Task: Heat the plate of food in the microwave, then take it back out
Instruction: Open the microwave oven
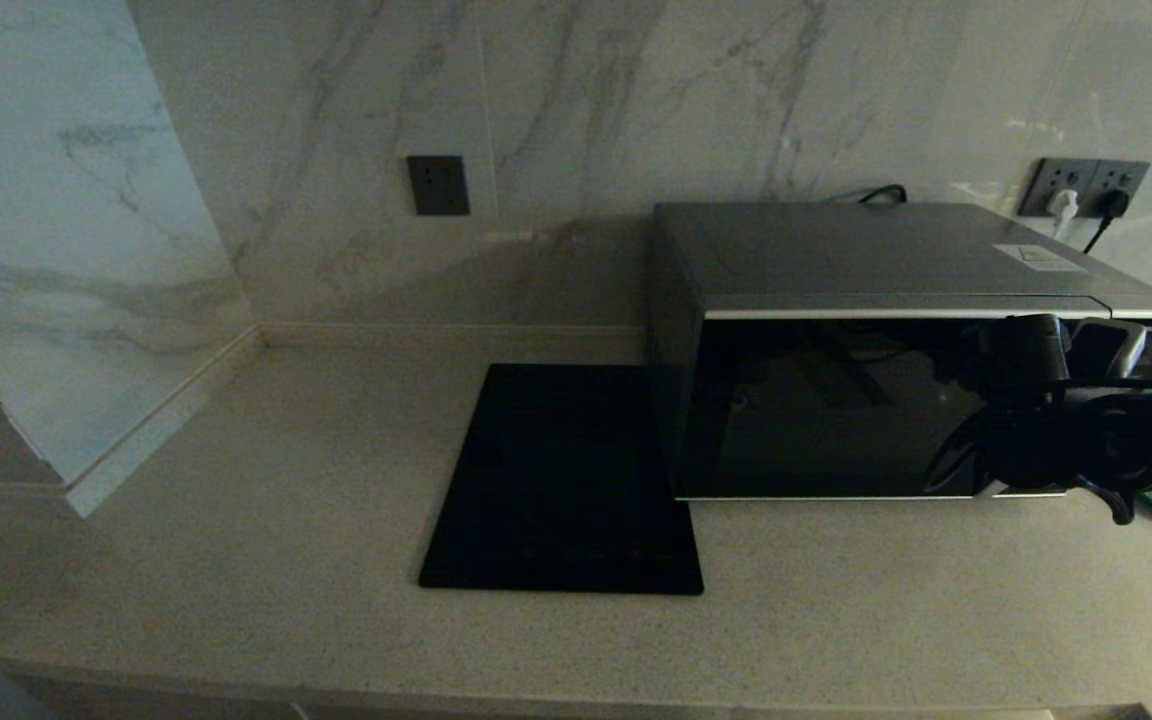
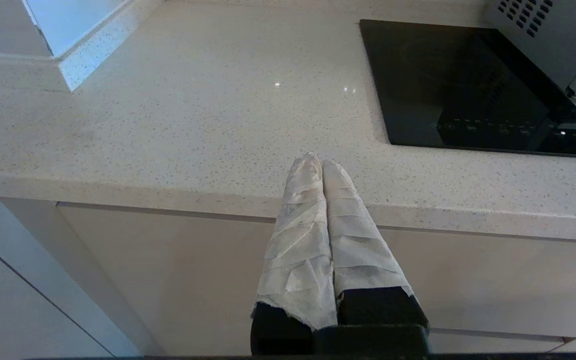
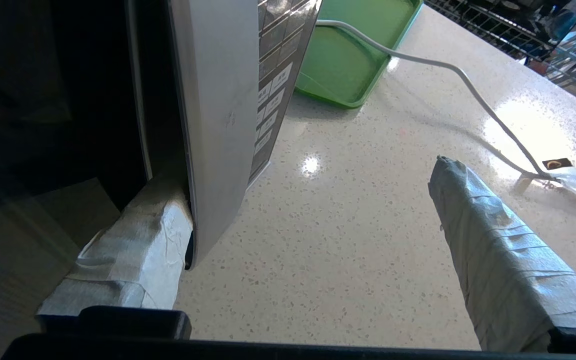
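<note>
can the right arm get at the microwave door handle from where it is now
Probably yes. The right gripper is open at the microwave, one finger tucked behind the silver handle strip, the other out over bare counter.

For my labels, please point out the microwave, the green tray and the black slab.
microwave (image 1: 816,420): head view, dark glass door.
green tray (image 3: 348,55): right wrist view, its floor.
black slab (image 1: 561,480): head view, its middle.

Silver-grey microwave (image 1: 876,260) stands upright on counter against wall, dark glass door facing out, button panel at right, just beside black slab. Plate of food hidden.
</note>
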